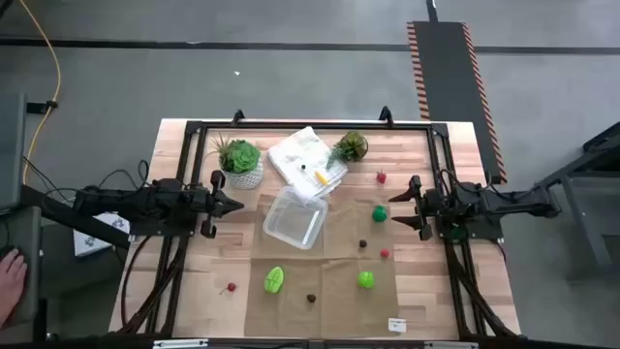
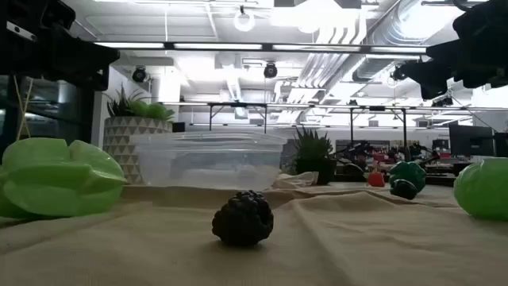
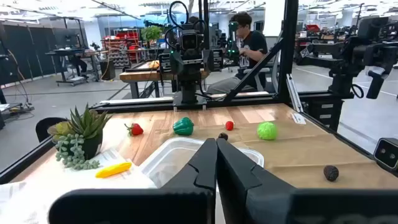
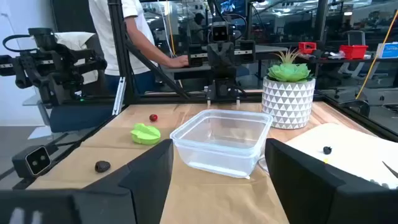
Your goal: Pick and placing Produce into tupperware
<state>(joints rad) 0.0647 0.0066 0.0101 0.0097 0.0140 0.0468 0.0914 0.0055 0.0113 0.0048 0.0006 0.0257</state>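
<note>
The tupperware (image 1: 294, 219) sits empty near the middle of the table (image 1: 426, 291) in the high view, just in front of a white cloth. We see a potted plant (image 1: 240, 163) on one side of the cloth and a second plant (image 1: 350, 147) on the other. Produce lies scattered on the table: a light green star-shaped fruit (image 1: 274, 280), a round green piece (image 1: 366, 279), a dark green pepper (image 1: 381, 213), a strawberry (image 1: 381, 176) and a dark berry (image 1: 311, 299). The left claw (image 1: 237, 205) hovers beside the container with its fingers pressed together, holding nothing. The right claw (image 1: 396, 209) hangs by the pepper with fingers spread wide, also empty.

In the low view we face the dark berry (image 2: 243, 218) on tan cloth, the star-shaped fruit (image 2: 57, 178) to one side, the tupperware (image 2: 208, 159) behind.

In the left wrist view the closed fingers (image 3: 214, 168) point over the container (image 3: 186, 155) toward the pepper (image 3: 183, 126).

In the right wrist view the spread fingers (image 4: 149, 171) frame the empty tupperware (image 4: 221, 140); a person stands beyond the table.
</note>
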